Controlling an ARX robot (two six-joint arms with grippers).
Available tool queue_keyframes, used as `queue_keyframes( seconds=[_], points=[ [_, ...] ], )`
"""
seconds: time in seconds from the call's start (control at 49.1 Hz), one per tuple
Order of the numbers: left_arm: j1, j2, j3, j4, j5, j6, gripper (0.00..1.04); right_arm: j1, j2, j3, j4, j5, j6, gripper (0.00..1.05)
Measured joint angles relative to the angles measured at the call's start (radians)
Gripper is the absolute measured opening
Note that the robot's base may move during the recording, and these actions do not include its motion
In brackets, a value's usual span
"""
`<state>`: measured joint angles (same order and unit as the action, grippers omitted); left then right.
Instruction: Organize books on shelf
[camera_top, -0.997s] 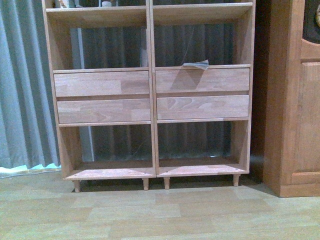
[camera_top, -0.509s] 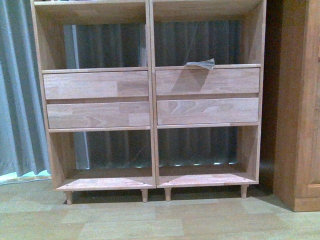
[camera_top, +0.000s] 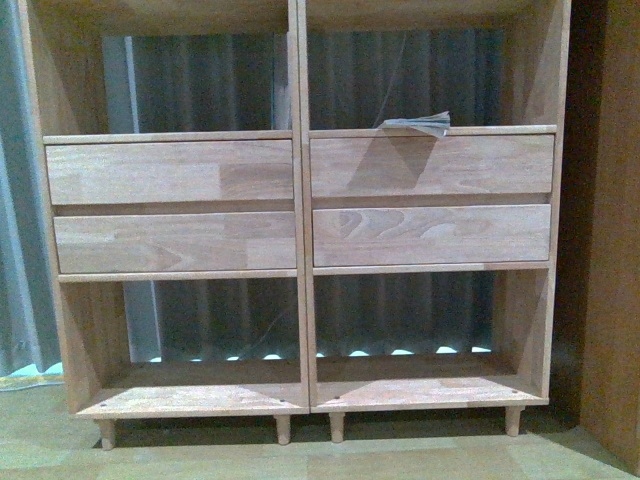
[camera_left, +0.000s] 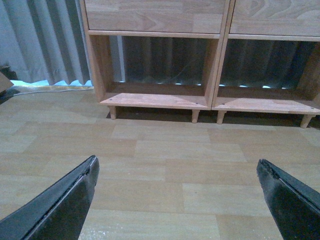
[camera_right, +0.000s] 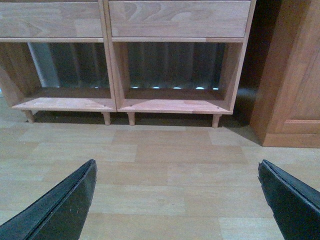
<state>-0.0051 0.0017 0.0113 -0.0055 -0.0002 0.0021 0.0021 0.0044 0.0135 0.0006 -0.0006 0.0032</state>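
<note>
Left tool (camera_left: 176, 161) & right tool (camera_right: 176, 162) spread, empty; thin greyish book (camera_top: 418, 125) overhangs light-wood shelf (camera_top: 170, 172) ledge up ahead of them, clumsy reach cd topple it

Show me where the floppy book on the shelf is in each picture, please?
Front view: the book lies flat on the board above the top right drawer, in the right column of the shelf.
Left wrist view: not in it; the picture stops at the lower drawers.
Right wrist view: not in it, for the same reason.
Shared landmark: the two middle legs under the shelf show in all three.
</note>
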Motion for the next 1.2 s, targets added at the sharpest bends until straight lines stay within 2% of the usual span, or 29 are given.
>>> queue_keyframes(
  seconds=[1.2],
  points=[
    [0.0,-0.001,0.0,0.0,0.0,0.0,0.97,0.0,0.0,0.0,0.0,0.0,0.0,0.98]
  ],
)
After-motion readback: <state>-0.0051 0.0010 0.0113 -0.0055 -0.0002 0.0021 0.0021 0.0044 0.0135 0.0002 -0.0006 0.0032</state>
